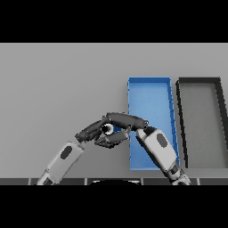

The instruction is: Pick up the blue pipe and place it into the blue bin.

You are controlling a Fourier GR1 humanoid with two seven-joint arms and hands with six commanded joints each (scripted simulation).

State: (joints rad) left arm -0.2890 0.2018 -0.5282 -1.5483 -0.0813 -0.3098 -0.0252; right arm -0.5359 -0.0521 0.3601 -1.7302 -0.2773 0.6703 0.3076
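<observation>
Black bin at 3 o'clock of blue bin. Right hand curled on blue pipe at its left rim; left hand relaxed, touching.

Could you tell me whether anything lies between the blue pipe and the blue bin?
The right hand does. The pipe sits between the right hand and left hand, right at the bin's left edge.

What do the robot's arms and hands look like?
Both arms have chunky white shells with a dark oval patch on the forearm and grey parts at the joints. The left hand and right hand are dark grey, almost black, with long slim fingers and a thumb. No cables or writing show.
</observation>
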